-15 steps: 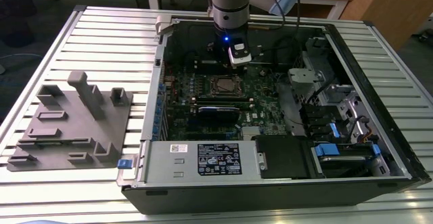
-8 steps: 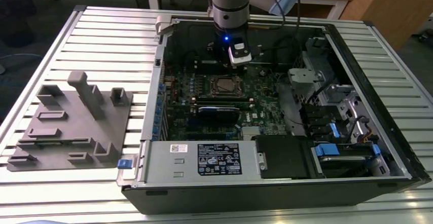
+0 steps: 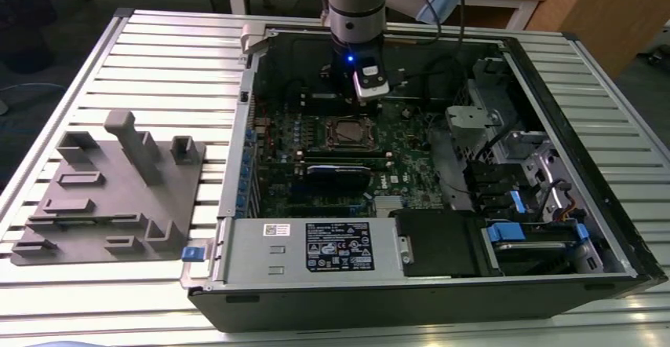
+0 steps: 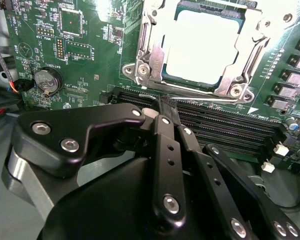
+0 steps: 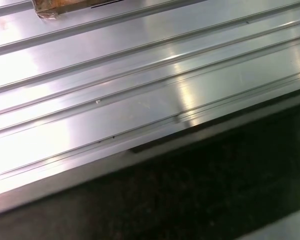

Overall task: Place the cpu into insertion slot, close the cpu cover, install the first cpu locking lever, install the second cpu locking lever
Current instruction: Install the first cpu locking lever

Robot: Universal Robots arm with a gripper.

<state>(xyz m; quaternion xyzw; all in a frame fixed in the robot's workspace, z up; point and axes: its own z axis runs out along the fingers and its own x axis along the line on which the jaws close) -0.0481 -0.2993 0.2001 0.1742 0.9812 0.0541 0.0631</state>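
In the second wrist view the cpu [image 4: 205, 45] lies in the insertion slot, its pale silvery top showing through the window of the cpu cover [image 4: 151, 42]. The cover lies flat over it. My gripper [image 4: 165, 106] is shut with nothing in it. Its black fingertips hover over the long black memory slots [image 4: 225, 131] right beside the socket's edge. In the exterior view the gripper [image 3: 369, 94] hangs just behind the insertion slot [image 3: 346, 131] inside the open computer case. I cannot tell how the locking levers stand.
A coin battery [image 4: 46, 81] sits on the green board. A blue-edged memory stick [image 3: 337, 170], a power supply [image 3: 314, 245] and drive bays [image 3: 523, 206] fill the case. A grey fixture [image 3: 105, 182] lies on the slatted table [image 5: 115, 90] at the exterior view's left.
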